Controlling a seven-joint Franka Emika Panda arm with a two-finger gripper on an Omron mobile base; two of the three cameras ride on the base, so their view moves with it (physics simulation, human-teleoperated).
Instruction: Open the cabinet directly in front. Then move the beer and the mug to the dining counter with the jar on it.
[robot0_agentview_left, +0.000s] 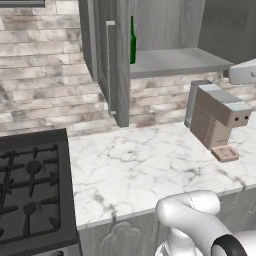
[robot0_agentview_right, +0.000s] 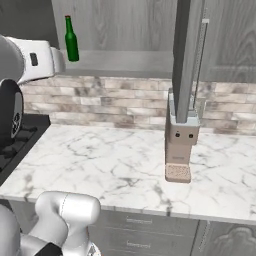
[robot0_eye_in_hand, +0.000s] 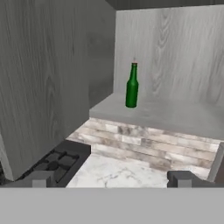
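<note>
The cabinet (robot0_agentview_left: 118, 65) stands with both doors swung out; the right door (robot0_agentview_right: 187, 60) shows edge-on. On its bottom shelf (robot0_eye_in_hand: 175, 116) the beer (robot0_eye_in_hand: 131, 86), a slim green bottle, stands upright near the left wall, also seen as the beer (robot0_agentview_left: 132, 42) and the beer (robot0_agentview_right: 71, 40). My gripper (robot0_eye_in_hand: 112, 180) is open and holds nothing. It hovers in front of and a little above the shelf, well short of the bottle. The mug, the jar and the dining counter are out of view.
A beige coffee machine (robot0_agentview_left: 217, 117) stands on the marble worktop (robot0_agentview_left: 150, 165) under the right door, also seen as the coffee machine (robot0_agentview_right: 181, 137). A black stove (robot0_agentview_left: 30, 185) adjoins the worktop on the left. A brick backsplash (robot0_agentview_right: 100, 100) runs below the cabinet.
</note>
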